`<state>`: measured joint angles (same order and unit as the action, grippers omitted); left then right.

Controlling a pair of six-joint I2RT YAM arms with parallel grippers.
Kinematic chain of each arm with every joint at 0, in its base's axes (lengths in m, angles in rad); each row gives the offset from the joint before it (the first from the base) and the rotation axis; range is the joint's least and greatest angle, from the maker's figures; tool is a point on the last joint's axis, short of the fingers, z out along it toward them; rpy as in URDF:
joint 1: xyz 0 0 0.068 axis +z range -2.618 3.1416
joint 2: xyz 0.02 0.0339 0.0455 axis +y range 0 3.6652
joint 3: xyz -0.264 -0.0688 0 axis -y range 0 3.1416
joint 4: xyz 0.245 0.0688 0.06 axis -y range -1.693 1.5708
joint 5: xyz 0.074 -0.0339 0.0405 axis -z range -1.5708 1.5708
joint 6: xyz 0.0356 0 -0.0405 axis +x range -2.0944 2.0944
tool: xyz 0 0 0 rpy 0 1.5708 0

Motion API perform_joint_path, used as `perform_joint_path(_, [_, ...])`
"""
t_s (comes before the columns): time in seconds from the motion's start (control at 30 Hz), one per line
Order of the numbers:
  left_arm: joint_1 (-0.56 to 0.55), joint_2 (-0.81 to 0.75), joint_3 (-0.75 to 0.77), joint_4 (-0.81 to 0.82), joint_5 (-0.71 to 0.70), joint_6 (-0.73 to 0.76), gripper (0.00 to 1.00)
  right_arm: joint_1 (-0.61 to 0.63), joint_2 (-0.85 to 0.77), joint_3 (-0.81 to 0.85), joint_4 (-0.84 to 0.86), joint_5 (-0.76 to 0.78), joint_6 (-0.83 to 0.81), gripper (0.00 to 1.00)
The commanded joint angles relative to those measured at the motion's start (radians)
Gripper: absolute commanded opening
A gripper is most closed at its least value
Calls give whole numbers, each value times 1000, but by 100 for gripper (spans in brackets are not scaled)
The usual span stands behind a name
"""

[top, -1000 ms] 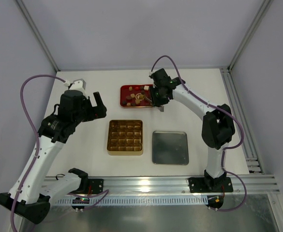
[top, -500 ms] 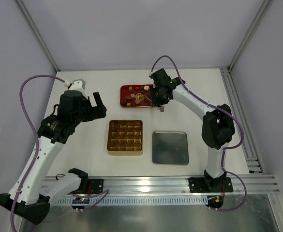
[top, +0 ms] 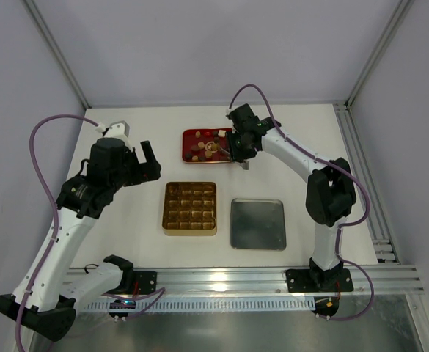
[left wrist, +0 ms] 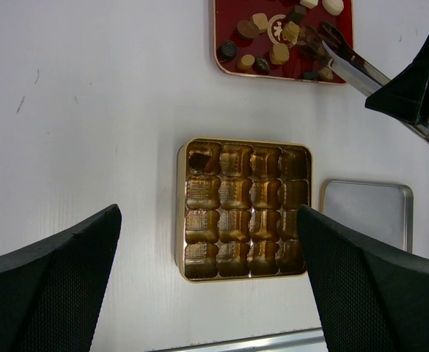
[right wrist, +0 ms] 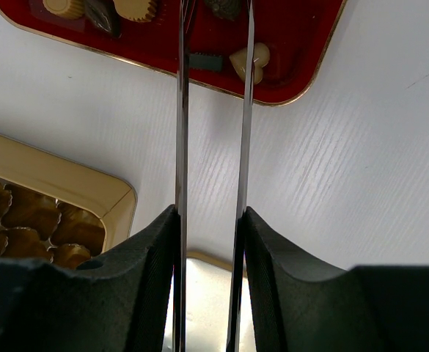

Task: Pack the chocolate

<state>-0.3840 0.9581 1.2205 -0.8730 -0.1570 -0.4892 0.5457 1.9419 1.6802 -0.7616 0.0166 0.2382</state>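
Metal tongs (right wrist: 180,110) are pinched in the right tool (right wrist: 210,213) so tiny chocolate (right wrist: 249,60) can be reached. Left tool (left wrist: 208,214) is held wide, idle.

Bright even light, faint soft shadows, glare patch on silver tray (right wrist: 203,290).

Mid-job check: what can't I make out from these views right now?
- Right wrist view: the tongs run off the top edge, so whether they grip anything is unseen.
- Top view: the right gripper covers the right end of the red tray; chocolates too small to count.
- Left wrist view: the top edge cuts the tray's far side.
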Motion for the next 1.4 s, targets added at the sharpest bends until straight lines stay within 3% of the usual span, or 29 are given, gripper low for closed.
perform_joint_path(0.0, [-1, -15, 8, -4, -4, 5, 100, -3, -46, 21, -8, 5, -7, 42])
perform_joint_path(1.37, [-1, -9, 7, 22, -6, 1, 100, -10, -49, 99, -48, 22, -23, 34])
